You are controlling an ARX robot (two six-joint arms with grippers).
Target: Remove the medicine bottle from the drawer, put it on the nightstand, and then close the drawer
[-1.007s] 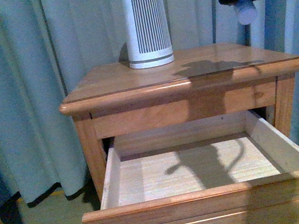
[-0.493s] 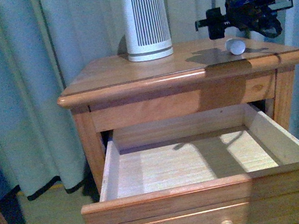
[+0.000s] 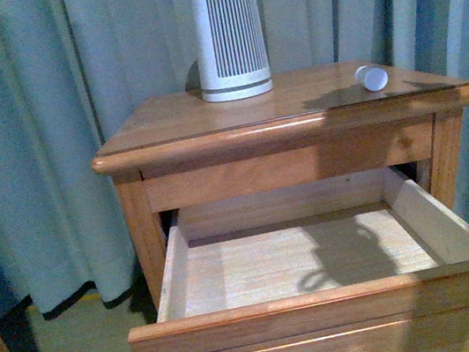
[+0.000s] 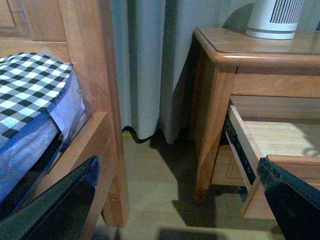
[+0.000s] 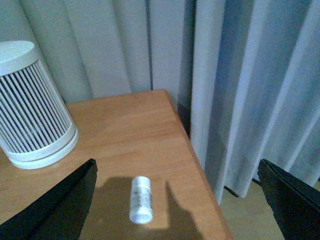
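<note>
The small white medicine bottle (image 3: pixel 371 77) lies on its side on the nightstand (image 3: pixel 207 113) top, near its right edge; the right wrist view shows the medicine bottle (image 5: pixel 140 199) on the wood. My right gripper (image 5: pixel 175 200) hangs open above it, apart from it, and is out of the front view. The upper drawer (image 3: pixel 326 304) stands pulled out with a bare pale interior. My left gripper (image 4: pixel 180 200) is open low beside the nightstand (image 4: pixel 215 100), over the floor, holding nothing.
A tall white ribbed device (image 3: pixel 230 38) stands at the back of the nightstand top. Grey curtains (image 3: pixel 31 128) hang behind and to the right. A wooden bed frame (image 4: pixel 95 100) with checked bedding (image 4: pixel 30 90) stands left of the nightstand.
The right arm lowered the bottle onto the nightstand top, let go of it, then rose out of the front view. The bottle now lies alone near the right edge.
</note>
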